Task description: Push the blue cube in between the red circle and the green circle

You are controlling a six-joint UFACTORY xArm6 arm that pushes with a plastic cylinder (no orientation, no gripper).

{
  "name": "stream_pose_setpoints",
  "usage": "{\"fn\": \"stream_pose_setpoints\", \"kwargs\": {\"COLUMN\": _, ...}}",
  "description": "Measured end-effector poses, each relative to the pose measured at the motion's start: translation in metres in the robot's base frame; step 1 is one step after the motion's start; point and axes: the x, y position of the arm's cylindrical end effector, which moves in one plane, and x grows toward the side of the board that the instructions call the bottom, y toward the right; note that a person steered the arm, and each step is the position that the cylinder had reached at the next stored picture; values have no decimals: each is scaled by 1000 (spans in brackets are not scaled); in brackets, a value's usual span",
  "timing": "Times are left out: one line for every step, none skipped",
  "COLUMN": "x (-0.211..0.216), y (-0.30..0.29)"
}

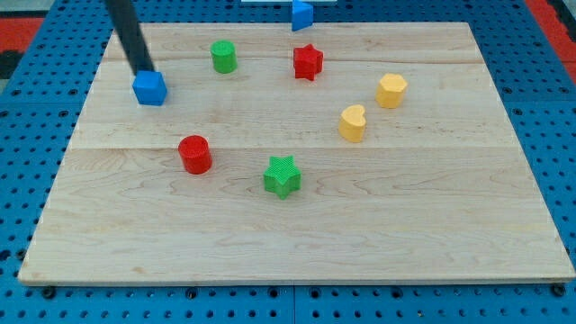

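Eight small blocks sit on a pale wooden board [450, 234] over a blue pegboard bench. You'll find the blue cube [149, 88] near the board's far-left corner, w/ my tip [144, 71] touching or just about touching its far side. No gripper here, just a dark rod, so nothing is held; it can only shove.

Judging by looks, the cube is light, rigid plastic w/ flat faces, likely to slide easily on smooth wood but twist if pushed off-centre. Contact it mid-face, on the side away from the target gap.

Target gap: green circle [223, 56] sits toward the far edge, right of the cube; red circle [194, 154] sits nearer the board's middle-left. The cube lies left of the line between them, approx level w/ the gap.

Others: red star [308, 61], green star [283, 175], two yellow blocks [353, 123] [391, 90] toward the right, plus a second blue block [301, 13] at the far edge, shape unclear
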Motion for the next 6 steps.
{"fn": "stream_pose_setpoints", "kwargs": {"x": 3, "y": 8}}
{"fn": "stream_pose_setpoints", "kwargs": {"x": 16, "y": -103}}
{"fn": "stream_pose_setpoints", "kwargs": {"x": 35, "y": -77}}
{"fn": "stream_pose_setpoints", "kwargs": {"x": 38, "y": -10}}
{"fn": "stream_pose_setpoints", "kwargs": {"x": 43, "y": 44}}
{"fn": "stream_pose_setpoints", "kwargs": {"x": 137, "y": 24}}
